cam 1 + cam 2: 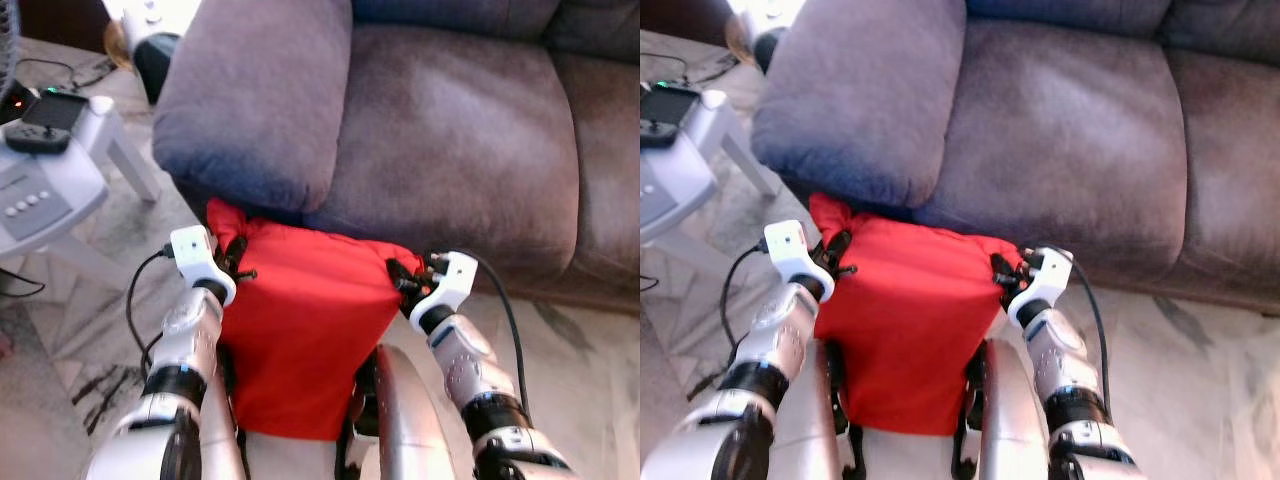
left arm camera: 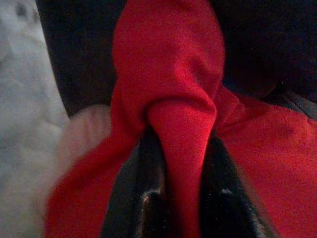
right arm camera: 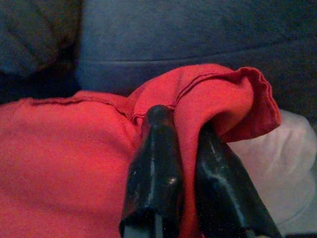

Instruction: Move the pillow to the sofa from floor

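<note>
Red pillow (image 1: 305, 330) hangs long axis vertical before the sofa (image 1: 450, 130) — left tool (image 1: 237, 262) and right tool (image 1: 402, 277) clamped on its top corners.

- The right pincer (image 3: 185, 144) is clamped on a bunched corner of the red pillow (image 3: 64, 163), cloth pinched between its two black fingers (image 3: 153, 163).
- The grey sofa (image 3: 198, 44) rises just behind.
- Pale floor (image 3: 277, 168) lies beside the corner.

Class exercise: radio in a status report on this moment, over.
Left gripper and right gripper each shut on a top corner of the red pillow. Pillow held against the sofa front, below the seat. Nothing in the way.
</note>
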### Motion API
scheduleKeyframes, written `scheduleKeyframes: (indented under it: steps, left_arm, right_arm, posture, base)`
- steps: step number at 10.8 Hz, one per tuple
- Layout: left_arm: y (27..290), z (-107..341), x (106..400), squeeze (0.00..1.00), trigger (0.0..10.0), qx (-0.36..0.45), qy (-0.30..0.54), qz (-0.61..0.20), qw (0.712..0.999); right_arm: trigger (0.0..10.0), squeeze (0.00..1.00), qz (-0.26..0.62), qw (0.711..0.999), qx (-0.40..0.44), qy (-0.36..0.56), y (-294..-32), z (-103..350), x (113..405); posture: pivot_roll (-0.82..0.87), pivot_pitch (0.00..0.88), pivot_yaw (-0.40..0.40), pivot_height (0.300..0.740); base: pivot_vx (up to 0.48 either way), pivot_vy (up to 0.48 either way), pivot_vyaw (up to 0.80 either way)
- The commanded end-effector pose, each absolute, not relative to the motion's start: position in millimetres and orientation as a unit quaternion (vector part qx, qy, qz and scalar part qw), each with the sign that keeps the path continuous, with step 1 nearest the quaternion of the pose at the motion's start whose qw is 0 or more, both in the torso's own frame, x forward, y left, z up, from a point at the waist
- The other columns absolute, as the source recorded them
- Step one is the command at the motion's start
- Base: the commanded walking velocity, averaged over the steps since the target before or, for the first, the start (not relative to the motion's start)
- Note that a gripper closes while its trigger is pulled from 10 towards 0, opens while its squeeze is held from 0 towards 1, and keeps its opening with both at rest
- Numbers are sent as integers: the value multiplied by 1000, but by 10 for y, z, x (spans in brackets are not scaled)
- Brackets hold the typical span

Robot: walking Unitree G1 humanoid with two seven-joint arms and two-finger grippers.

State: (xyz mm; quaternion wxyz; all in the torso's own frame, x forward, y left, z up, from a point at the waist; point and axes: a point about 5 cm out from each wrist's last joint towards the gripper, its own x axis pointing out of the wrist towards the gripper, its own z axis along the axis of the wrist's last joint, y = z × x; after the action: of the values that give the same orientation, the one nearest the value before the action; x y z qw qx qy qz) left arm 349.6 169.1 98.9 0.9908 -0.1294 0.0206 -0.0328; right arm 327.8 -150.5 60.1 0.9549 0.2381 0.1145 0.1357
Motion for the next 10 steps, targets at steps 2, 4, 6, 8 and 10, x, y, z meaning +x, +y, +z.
scheduleKeyframes:
  steps: [2, 4, 6, 8, 10]
  left_arm:
    - [1985, 1198, 3345, 0, 10000, -72, -61, 40, 995]
    - [1995, 1397, 3259, 0, 10000, -65, -115, 48, 990]
    - [1829, 1528, 3202, 0, 10000, -30, -151, 25, 988]
    - [1737, 1506, 3176, 0, 10000, -10, -151, 14, 988]
    - [1753, 1497, 3115, 0, 10000, -4, -143, 16, 990]
  right_arm:
    - [10000, 0, 79, 980, 175, 46, -1811, 751, 3211]
    - [10000, 0, 58, 991, 117, 5, -1839, 846, 3130]
    - [10000, 0, 21, 996, 64, -56, -1858, 1026, 3073]
    - [10000, 0, 9, 996, 34, -79, -1839, 1087, 3056]
    - [10000, 0, -11, 995, 28, -92, -1822, 1158, 3017]
  posture:
    - [108, 148, -111, 575]
    - [117, 123, -88, 575]
    - [112, 106, -70, 575]
    - [102, 97, -56, 575]
    - [89, 90, -51, 575]
  base:
    - [0, 0, 0]
    - [0, 0, 0]
    - [0, 0, 0]
    - [0, 0, 0]
    - [0, 0, 0]
